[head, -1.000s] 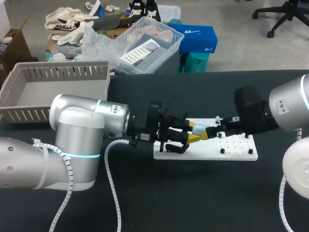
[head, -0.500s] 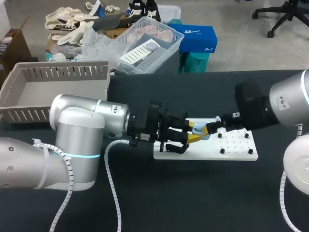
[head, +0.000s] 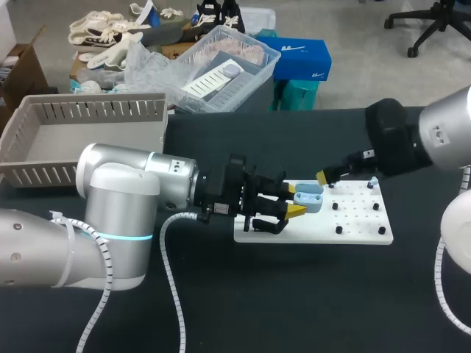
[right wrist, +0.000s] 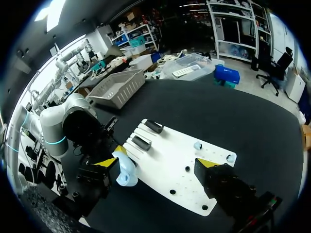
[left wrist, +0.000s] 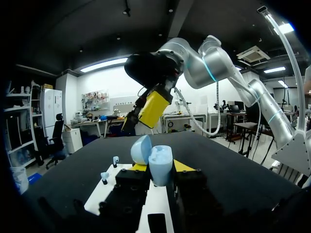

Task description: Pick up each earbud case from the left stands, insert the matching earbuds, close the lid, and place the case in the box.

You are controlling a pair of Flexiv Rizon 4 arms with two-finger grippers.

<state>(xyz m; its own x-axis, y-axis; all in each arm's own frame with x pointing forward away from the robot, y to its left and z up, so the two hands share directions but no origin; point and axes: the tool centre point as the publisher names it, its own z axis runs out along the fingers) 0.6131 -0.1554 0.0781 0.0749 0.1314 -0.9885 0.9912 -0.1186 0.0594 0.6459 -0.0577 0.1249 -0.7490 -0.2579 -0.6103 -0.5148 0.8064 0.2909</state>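
Case (head: pixel 310 197): pale blue, smooth rounded plastic, lid hinged up and open. Clamped from two sides between the yellow tips of the left pincer (head: pixel 296 200), sitting upright in it over the near-left end of the board (head: pixel 360 229). Pincer parted only to the width of the case, both tips pressed on its body.

Board: flat, white, rigid, dotted with small black pegs, lying on the black cloth-covered bench (head: pixel 294 294). Two short black cylindrical stands (right wrist: pixel 154 126) at one end. Two pale blue earbuds (right wrist: pixel 197 145) at the edge under the right pincer (head: pixel 322 176).

Right pincer: hovering over the board beyond the case, apart from it; fully open.

Box (head: pixel 44 110): grey plastic, slatted walls, at the bench's far left.
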